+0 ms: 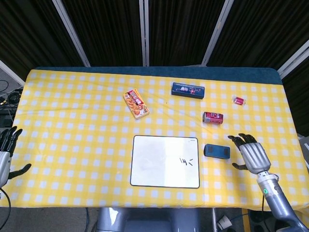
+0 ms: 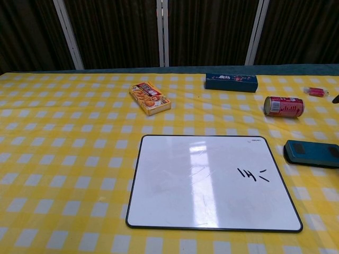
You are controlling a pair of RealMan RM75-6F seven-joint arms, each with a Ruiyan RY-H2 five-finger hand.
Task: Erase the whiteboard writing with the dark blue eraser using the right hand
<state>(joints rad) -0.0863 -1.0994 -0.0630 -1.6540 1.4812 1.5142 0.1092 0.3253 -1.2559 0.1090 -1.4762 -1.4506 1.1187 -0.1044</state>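
The dark blue eraser lies flat on the yellow checked cloth, just right of the whiteboard. Black writing marks the board's right side. My right hand hovers right of the eraser with its fingers spread, a short gap away, holding nothing. My left hand shows at the left edge of the head view, fingers apart and empty. Neither hand is clearly seen in the chest view.
Behind the board lie an orange snack box, a long dark blue box, a red can on its side and a small pink packet.
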